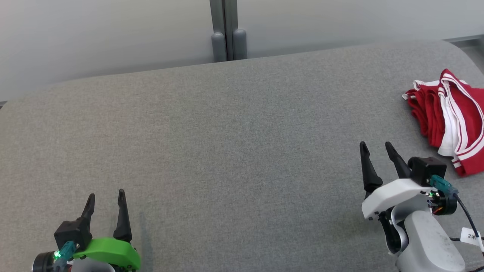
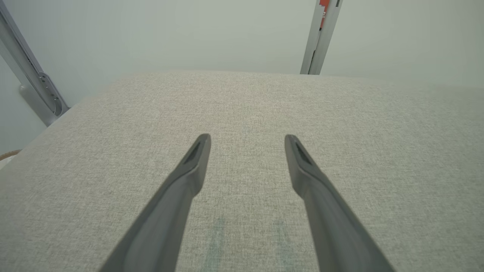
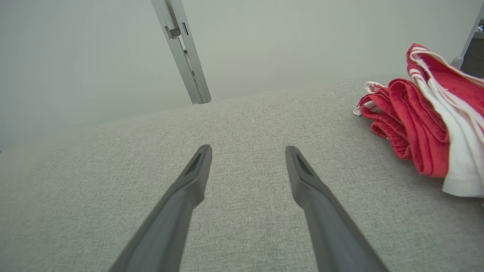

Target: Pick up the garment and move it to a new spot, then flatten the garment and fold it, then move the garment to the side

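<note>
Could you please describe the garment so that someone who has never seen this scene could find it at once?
Start from the wide grey fabric-covered surface and go to its right end, past the right gripper. The garment lies there folded. It is bright red with white stripes, against plain grey cloth.

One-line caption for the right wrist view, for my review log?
Open right gripper over the grey table, with the folded red-and-white garment lying untouched to its right.

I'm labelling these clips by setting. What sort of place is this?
Likely a lab test cell: a grey fabric-covered table, plain pale wall panels joined by a metal post, and one red-and-white garment.
</note>
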